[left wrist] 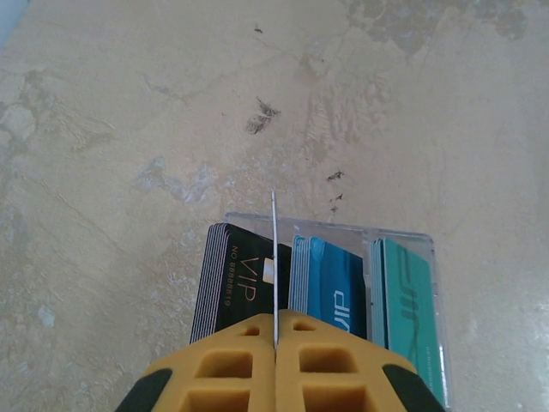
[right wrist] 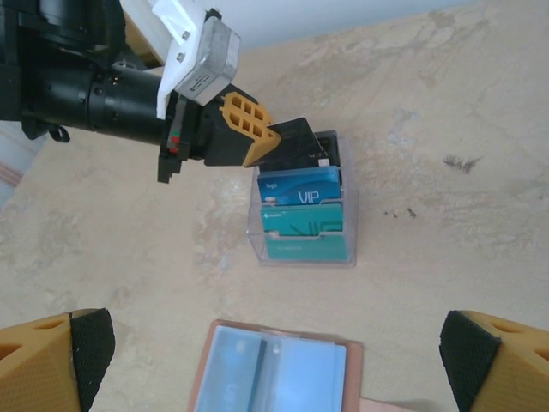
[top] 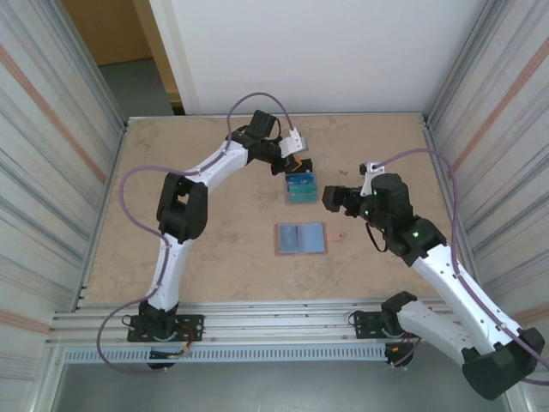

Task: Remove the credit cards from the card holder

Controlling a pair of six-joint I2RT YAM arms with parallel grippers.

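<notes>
The card holder [top: 300, 238] lies open and flat in the middle of the table, salmon outside with blue-grey pockets [right wrist: 274, 373]. My left gripper [top: 296, 165] is shut on a black credit card [right wrist: 300, 137], which shows edge-on between the yellow pads [left wrist: 273, 257]. It holds the card just above the black stack of a clear box [left wrist: 330, 225]. That box has black [left wrist: 236, 279], blue [left wrist: 334, 287] and teal [left wrist: 412, 300] credit cards standing in it. My right gripper [top: 330, 199] is open, hanging to the right of the clear box with nothing between its fingers [right wrist: 64, 356].
The clear box [top: 301, 187] stands just beyond the card holder. Metal walls close in the table on the left and right. Bare tabletop lies to the left of the box and holder. A small salmon tab [top: 340, 236] sticks out at the holder's right edge.
</notes>
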